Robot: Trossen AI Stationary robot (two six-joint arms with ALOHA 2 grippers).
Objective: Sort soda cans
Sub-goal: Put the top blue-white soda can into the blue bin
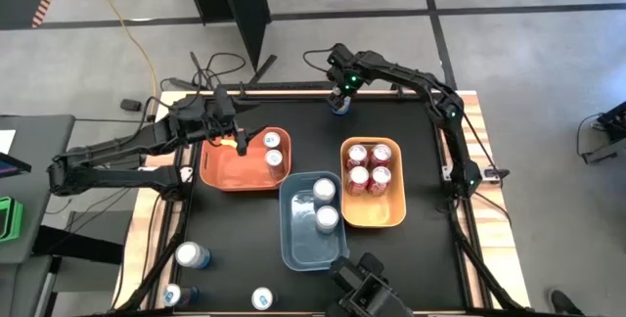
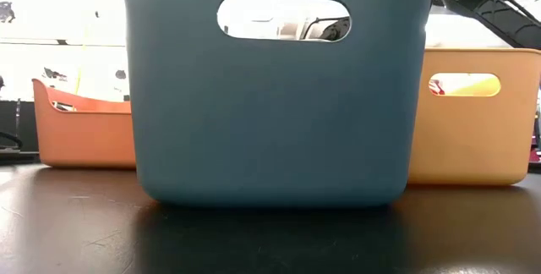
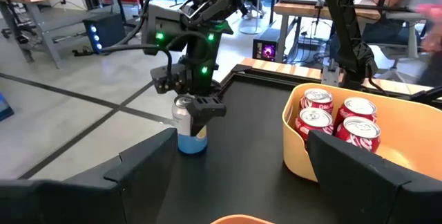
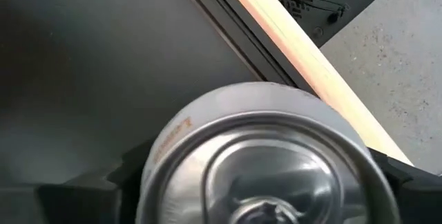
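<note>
The right gripper [image 1: 339, 102] stands over a blue-and-silver soda can [image 3: 188, 128] at the table's far edge, a finger [image 3: 206, 108] on each side of the can's top; whether it is grasping the can I cannot tell. The left gripper [image 1: 242, 139] hangs over the orange bin [image 1: 227, 173], fingers spread and empty, two silver-white cans [image 1: 273, 149] just beside them. Four red cans [image 1: 369, 167] stand in the yellow bin [image 1: 395, 211].
</note>
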